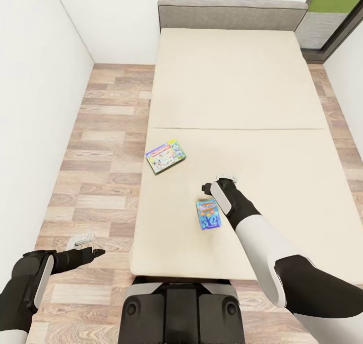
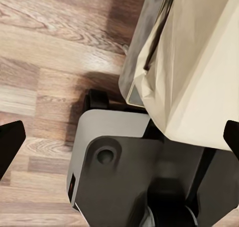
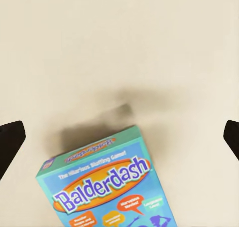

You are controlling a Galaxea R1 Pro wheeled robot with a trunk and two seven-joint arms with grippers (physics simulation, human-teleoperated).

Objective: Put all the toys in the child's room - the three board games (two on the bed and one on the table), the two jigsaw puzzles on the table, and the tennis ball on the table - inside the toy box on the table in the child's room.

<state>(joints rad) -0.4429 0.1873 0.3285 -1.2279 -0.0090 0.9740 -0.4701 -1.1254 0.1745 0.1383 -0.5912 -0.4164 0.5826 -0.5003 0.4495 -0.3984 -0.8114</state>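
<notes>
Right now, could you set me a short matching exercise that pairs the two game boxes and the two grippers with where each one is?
Things:
1. blue Balderdash box
2. green-pink game box
3. left gripper
4. right gripper

Places:
A. over the wood floor, off the bed's left side
B. on the bed, closest to the robot
C. on the bed, near its left edge, farther from the robot
D. above the mattress, fingers spread, just beyond the blue box

Pairs: 1-B, 2-C, 3-A, 4-D
</notes>
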